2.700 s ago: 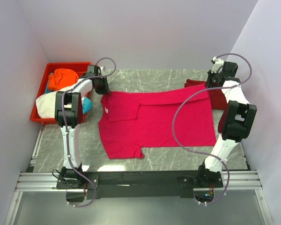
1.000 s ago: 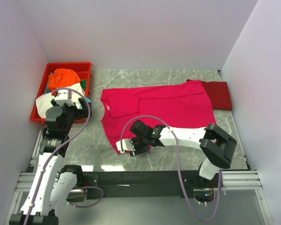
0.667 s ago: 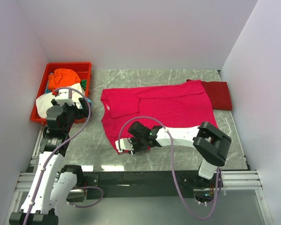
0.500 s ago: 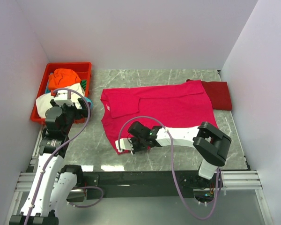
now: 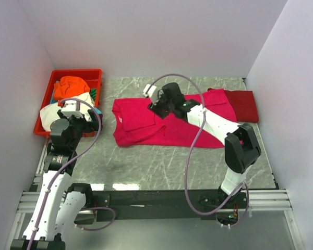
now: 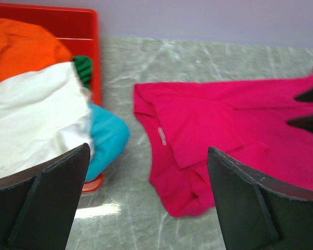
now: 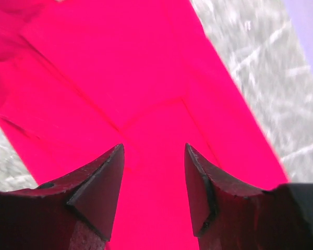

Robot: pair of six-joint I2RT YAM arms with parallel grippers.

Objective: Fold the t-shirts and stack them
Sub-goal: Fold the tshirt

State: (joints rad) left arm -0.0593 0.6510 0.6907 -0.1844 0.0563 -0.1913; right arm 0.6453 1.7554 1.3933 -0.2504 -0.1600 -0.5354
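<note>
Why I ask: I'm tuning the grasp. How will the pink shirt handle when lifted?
Probably floppy: the pink shirt lies creased and doubled over itself, so it should drape when grasped. Likely light: thin cloth lying flat on the table. Pushed, it may bunch rather than slide.

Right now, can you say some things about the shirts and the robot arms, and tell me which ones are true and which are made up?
1. The pink shirt lies on the table. True.
2. The left gripper is holding the white shirt. False: it is open and holds nothing, and the white shirt lies on the pile at the red tray.
3. The orange shirt is in the red tray. True.
4. The dark red shirt sits on top of the pink shirt. False: it lies beside it, at the right end of the table.
5. The right gripper is open above the pink shirt. True.
</note>
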